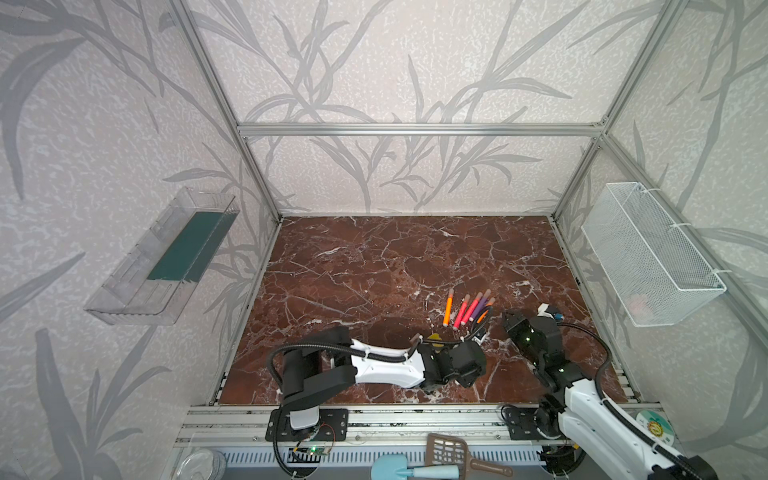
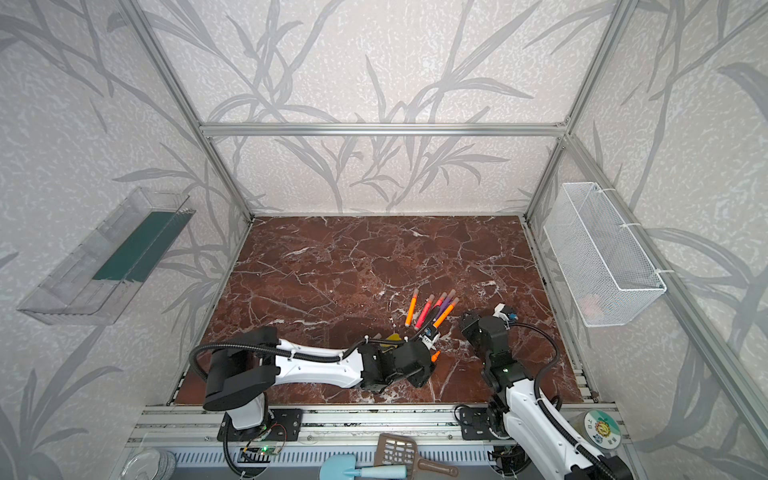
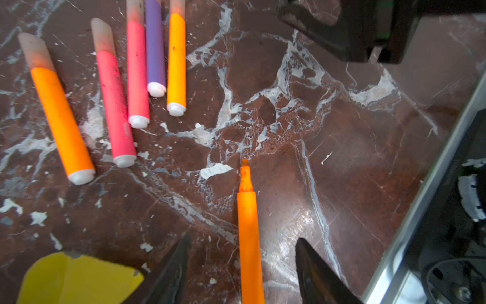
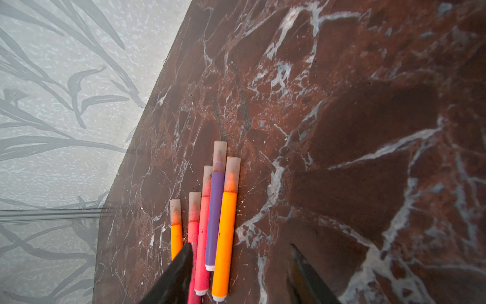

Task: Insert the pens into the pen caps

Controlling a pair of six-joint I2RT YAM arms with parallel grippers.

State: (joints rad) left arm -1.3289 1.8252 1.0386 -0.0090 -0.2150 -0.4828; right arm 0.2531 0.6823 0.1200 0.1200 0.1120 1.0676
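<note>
Left gripper (image 3: 242, 242): jaws spread, straddling the uncapped orange pen (image 3: 248, 237) with gaps on both sides.
Pen axis: in line with the jaws, felt tip pointing away; left arm nearer.
Right gripper (image 4: 240, 248): jaws apart, empty, by the five capped pens (image 4: 214, 218) on the marble table (image 4: 368, 131).
Loose cap: none in view.
Writing: faint barrel print on the red-pink pen (image 3: 115, 105), unreadable.

This is a robot lab cell, shown by aluminium frame (image 1: 415, 129), leaf-print panels (image 1: 374, 62) and marble-look tabletop (image 1: 374, 257).
</note>
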